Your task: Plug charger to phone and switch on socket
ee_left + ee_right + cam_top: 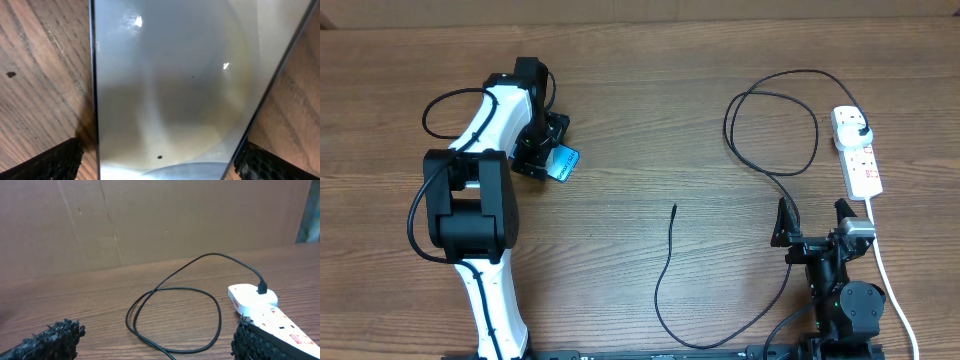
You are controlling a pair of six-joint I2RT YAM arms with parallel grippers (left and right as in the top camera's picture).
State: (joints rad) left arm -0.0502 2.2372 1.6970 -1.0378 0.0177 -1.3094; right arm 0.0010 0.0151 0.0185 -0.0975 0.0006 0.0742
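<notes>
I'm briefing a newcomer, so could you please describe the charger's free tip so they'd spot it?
On the wooden table, look near its centre. The thin black charger rises there from the near edge; its tip is the loose end, unlike the one plugged into the white socket.

Black charger (670, 240); white socket (863, 165) — red switches (865, 160); pale blue phone (561, 163) screen; brown woodgrain table (650, 80).

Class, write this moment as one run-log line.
left tool: straddles phone, grip unclear | right tool: open, empty | cable tip: loose on table | plug: in power strip
</notes>
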